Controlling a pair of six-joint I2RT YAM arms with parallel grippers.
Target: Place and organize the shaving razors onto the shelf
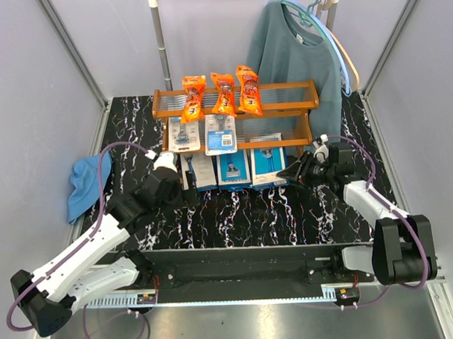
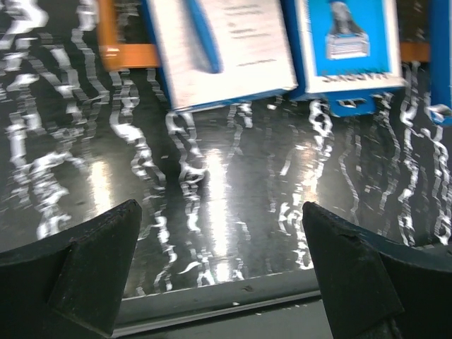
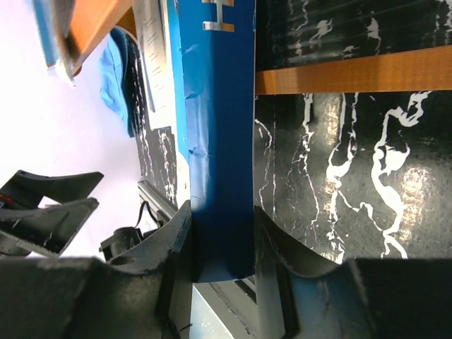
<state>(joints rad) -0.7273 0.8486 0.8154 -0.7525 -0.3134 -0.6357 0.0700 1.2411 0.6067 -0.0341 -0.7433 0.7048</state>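
On the shelf's (image 1: 283,86) bottom tier, right pincer (image 3: 220,219) pinches the rightmost blue box (image 3: 215,106) from four o'clock; left pincer (image 2: 222,233) hangs spread.

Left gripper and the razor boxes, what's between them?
Just bare black tabletop, in the left wrist view, between the open left gripper and the razor boxes.

Pale lilac-grey panel walls (image 1: 31,109) enclose a glossy black marble-patterned tabletop (image 1: 273,212) veined in white. A silver metal clothes rail (image 1: 161,45) stands at twelve o'clock, with a teal knitted sweater (image 1: 297,55) hanging at one o'clock. A crumpled blue cloth (image 1: 86,185) lies at nine o'clock.
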